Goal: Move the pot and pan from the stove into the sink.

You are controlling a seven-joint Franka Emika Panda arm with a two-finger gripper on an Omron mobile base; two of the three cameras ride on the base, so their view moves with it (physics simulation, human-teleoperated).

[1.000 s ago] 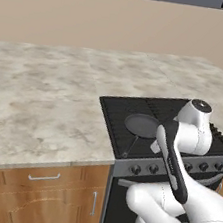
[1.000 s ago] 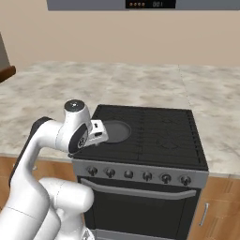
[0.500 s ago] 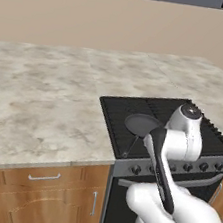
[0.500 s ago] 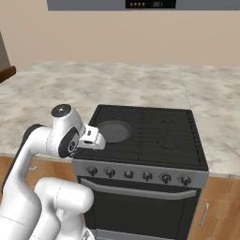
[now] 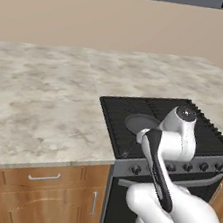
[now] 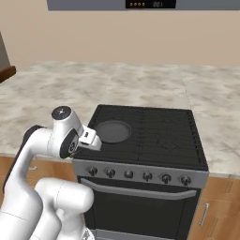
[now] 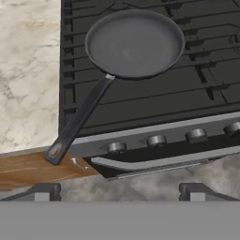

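The pan (image 7: 136, 42), shallow and dark grey, lies on the front left burner of the stove (image 7: 154, 93). Its long black handle (image 7: 77, 122) runs out past the stove's front left corner. My gripper (image 7: 119, 192) hangs above and in front of that corner, looking down on the pan. It is open, its fingertips (image 7: 42, 191) wide apart with nothing between them. From the base views the pan (image 5: 141, 122) (image 6: 112, 131) lies just beyond my white hand (image 6: 89, 138). The pot and the sink are out of view.
Marble counter (image 5: 49, 99) stretches left of and behind the stove (image 6: 164, 136). A row of knobs (image 7: 155, 140) and the oven's bar handle (image 7: 159, 161) line the stove's front. Wooden cabinets (image 5: 46, 189) sit under the counter. A range hood (image 6: 140, 4) hangs above.
My arm has swung a little left and back, bringing the hand from over the stove's left side toward its front left corner. The pan has not moved.
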